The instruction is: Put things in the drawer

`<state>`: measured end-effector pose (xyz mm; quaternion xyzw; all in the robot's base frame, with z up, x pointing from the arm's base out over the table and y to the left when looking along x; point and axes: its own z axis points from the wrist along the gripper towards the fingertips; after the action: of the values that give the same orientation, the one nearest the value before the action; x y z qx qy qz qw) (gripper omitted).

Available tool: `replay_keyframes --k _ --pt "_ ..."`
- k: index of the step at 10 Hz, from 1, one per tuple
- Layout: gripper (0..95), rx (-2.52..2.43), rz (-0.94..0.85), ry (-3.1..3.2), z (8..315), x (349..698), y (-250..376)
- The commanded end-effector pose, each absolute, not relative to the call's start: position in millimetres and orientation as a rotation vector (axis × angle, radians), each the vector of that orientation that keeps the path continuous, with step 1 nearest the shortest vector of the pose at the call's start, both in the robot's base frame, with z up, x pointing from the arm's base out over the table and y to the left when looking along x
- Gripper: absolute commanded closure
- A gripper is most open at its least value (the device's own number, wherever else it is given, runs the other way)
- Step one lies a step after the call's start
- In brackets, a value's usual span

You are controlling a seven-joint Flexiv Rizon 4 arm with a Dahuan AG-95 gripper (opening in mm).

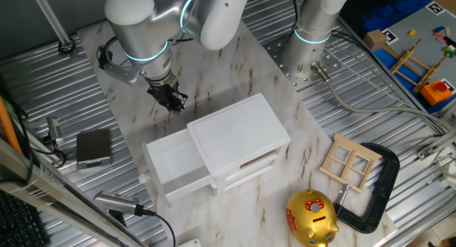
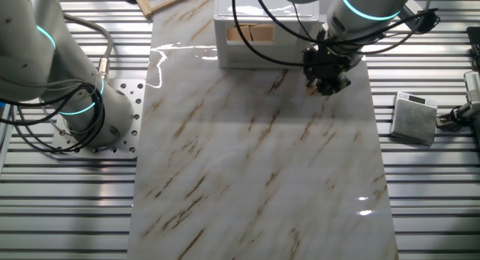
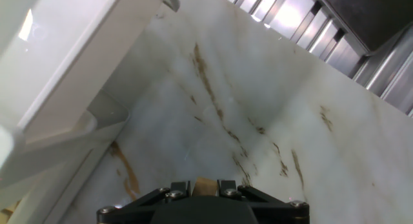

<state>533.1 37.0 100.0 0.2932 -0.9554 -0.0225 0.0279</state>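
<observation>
Hand view, tool (image 3: pixel 205 185) pinching brown block (image 3: pixel 206 184)

Robotics lab — ribbed metal bench (image 1: pixel 399 133), bolted arm base (image 1: pixel 311 58), cables

Gold piggy bank (image 1: pixel 311 218) near front edge of marble tabletop (image 1: pixel 214 76) (red markings on its top). Wooden window frame (image 1: pixel 349 161) lies flat just behind it, beside black C-clamp (image 1: pixel 377 186). Small grey box (image 1: pixel 94 147) sits on ribbed metal surface (image 1: pixel 399 119) off marble's left side. Colourful toy pieces (image 1: pixel 420 55) at far right corner.
</observation>
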Motion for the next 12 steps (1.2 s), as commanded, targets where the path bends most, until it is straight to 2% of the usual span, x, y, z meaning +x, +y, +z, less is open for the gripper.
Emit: replay_keyframes --k 1,8,12 --pt "95.0 0.904 -0.067 -2.949 100 533 37" --pt "95.0 0.92 -0.075 -2.939 100 533 37" --pt "95.0 0.93 -0.077 -2.936 146 517 45"
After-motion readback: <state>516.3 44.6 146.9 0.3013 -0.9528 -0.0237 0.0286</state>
